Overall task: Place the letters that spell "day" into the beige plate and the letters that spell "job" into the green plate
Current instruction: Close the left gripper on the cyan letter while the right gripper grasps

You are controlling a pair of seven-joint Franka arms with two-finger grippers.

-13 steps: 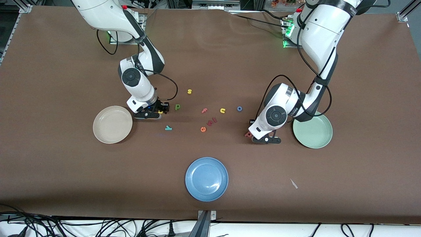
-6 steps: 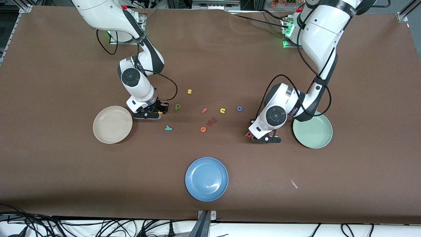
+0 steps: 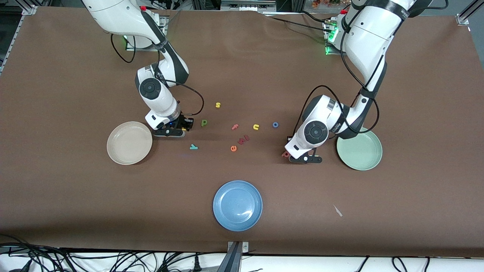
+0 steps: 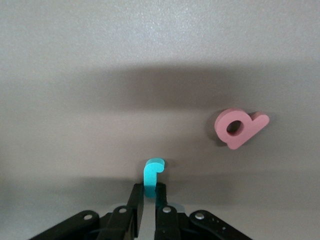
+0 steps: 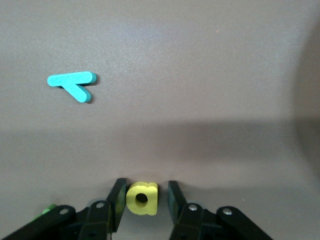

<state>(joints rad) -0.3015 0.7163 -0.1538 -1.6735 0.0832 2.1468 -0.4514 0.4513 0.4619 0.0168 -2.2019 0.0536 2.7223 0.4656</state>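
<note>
Flat brown desk (image 3: 242, 68), smooth and plain. Round shallow plates: beige plate (image 3: 129, 142), green plate (image 3: 359, 151), both bare. Beside the green plate, left end effector (image 4: 149, 212) pinching a teal j (image 4: 151, 176), pink b (image 4: 240, 128) near. Beside the beige plate, right end effector (image 5: 142, 210) spread around a yellow a (image 5: 142, 198), not yet touching.

Both grippers sit low on the table. The left gripper (image 4: 148, 210) pinches the teal j (image 4: 152, 176), with the pink b (image 4: 239, 128) close by and the green plate (image 3: 359, 151) just beside the arm. The right gripper (image 5: 143, 200) straddles the yellow a (image 5: 142, 198), a gap each side, next to the beige plate (image 3: 129, 142); the y (image 5: 72, 84) lies apart. Between the arms, loose letters crowd mid-table — the e (image 3: 233, 148), f (image 3: 235, 127), u (image 3: 256, 127). The blue plate (image 3: 237, 205) stands alone, bare cloth around it.
</note>
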